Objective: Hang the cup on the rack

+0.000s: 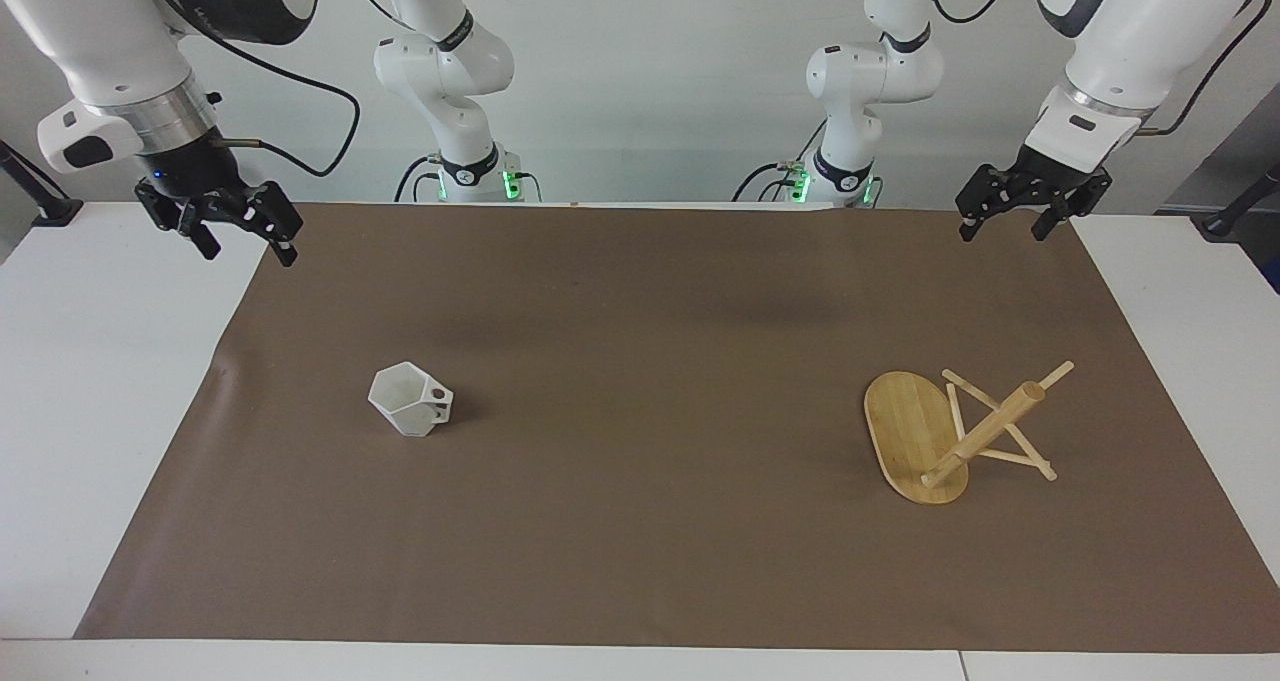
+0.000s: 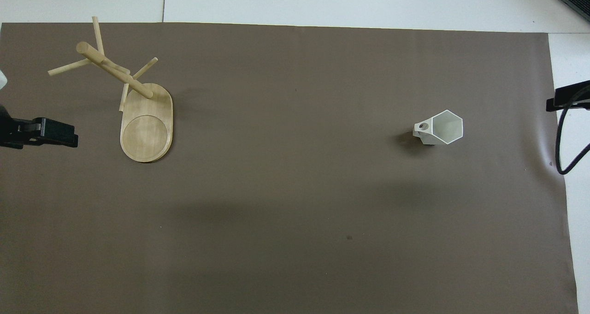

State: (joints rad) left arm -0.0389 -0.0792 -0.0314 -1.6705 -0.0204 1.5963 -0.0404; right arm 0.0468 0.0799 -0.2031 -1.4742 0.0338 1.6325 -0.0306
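Zero steps done, operator | white faceted cup [image 1: 410,399] upright toward counter's right-arm end | bamboo rack [image 1: 950,436] toward left-arm end, bare | left gripper [image 1: 1018,211], right gripper [image 1: 230,229] both open, empty | you've still to grasp, hang.

White worktop [image 1: 110,381], a large brown mat [image 1: 660,381] spread over most of it. Plain pale wall [image 1: 660,71] past the top edge. Even, diffuse light; soft shadows on mat.
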